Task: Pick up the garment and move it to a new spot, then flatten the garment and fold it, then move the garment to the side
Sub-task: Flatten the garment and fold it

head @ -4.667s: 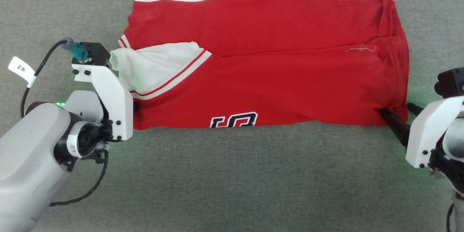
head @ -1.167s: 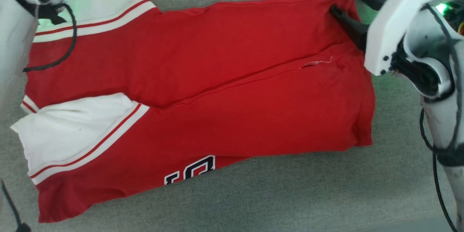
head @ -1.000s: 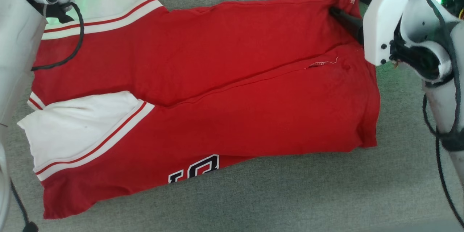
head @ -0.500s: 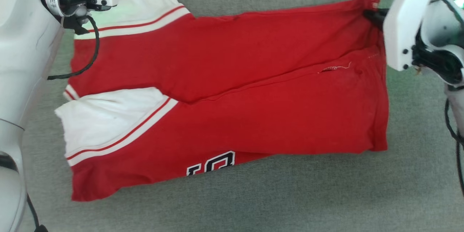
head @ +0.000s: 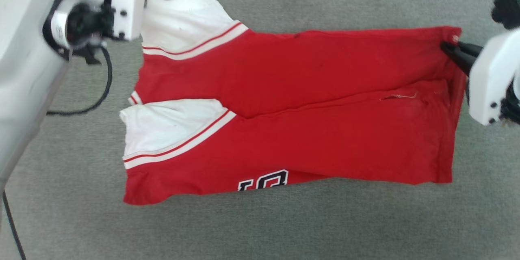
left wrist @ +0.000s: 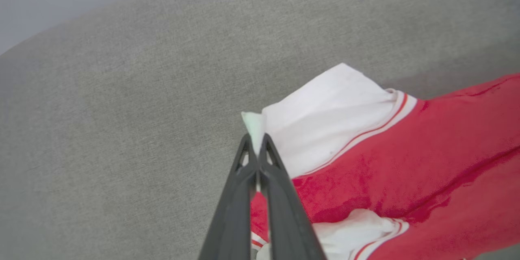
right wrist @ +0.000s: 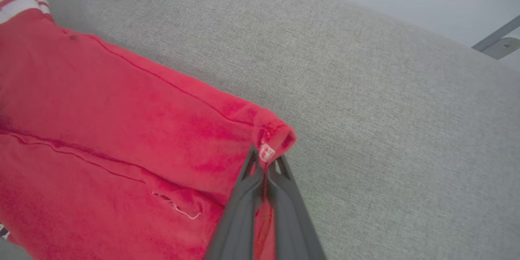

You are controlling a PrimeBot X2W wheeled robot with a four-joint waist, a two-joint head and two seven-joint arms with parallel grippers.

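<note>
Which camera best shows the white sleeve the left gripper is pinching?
Left wrist view: the white sleeve spreads past the left gripper, shut on its edge. The head view hides that edge behind the left arm; the right wrist view catches its striped band, far off.

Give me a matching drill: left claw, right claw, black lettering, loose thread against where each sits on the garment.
1 left claw
2 right claw
3 black lettering
4 loose thread

A shut on the red hem corner
B garment's near edge, head view
C shut on the far white sleeve
D by the middle fold edge

Pairs: 1-C, 2-A, 3-B, 4-D
</note>
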